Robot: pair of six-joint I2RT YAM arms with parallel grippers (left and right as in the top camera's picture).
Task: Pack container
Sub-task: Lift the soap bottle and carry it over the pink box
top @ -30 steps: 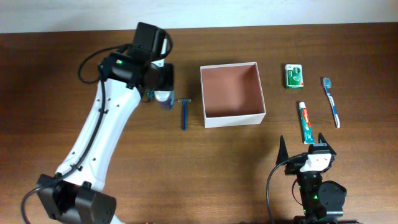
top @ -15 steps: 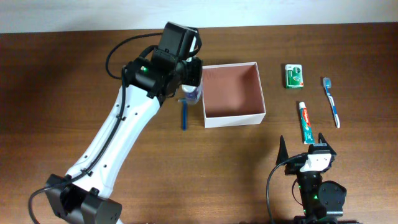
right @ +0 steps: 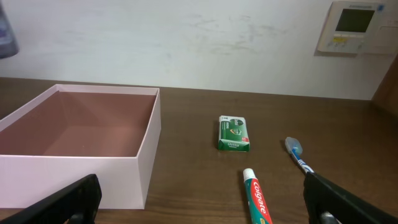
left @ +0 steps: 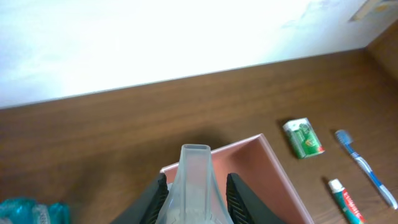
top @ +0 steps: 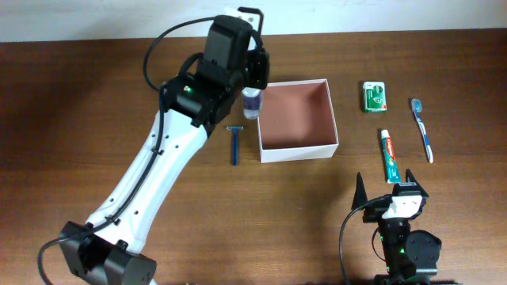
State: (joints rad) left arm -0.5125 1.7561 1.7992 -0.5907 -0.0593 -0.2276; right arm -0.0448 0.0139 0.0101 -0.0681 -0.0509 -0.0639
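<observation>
The container [top: 299, 150] is a square white-walled box with a pinkish-brown inside, at the table's middle right. My left gripper [top: 255, 85] is shut on a translucent pale tube [top: 252, 104] and holds it over the container's left wall. In the left wrist view the tube [left: 196, 168] stands between the black fingers [left: 196, 190], with the container's far corner [left: 264, 146] just beyond. My right gripper [top: 388, 188] is open and empty near the front edge, its fingers wide apart [right: 205, 208] and facing the toothpaste tube.
A blue razor [top: 234, 145] lies left of the container. A green packet [top: 375, 96], a toothpaste tube [top: 388, 156] and a blue toothbrush [top: 421, 129] lie to its right. A teal crinkly item [left: 28, 211] shows at the left wrist view's lower left.
My left arm has carried the tube to the right, from left of the razor to over the container's left wall. The right arm has not moved.
</observation>
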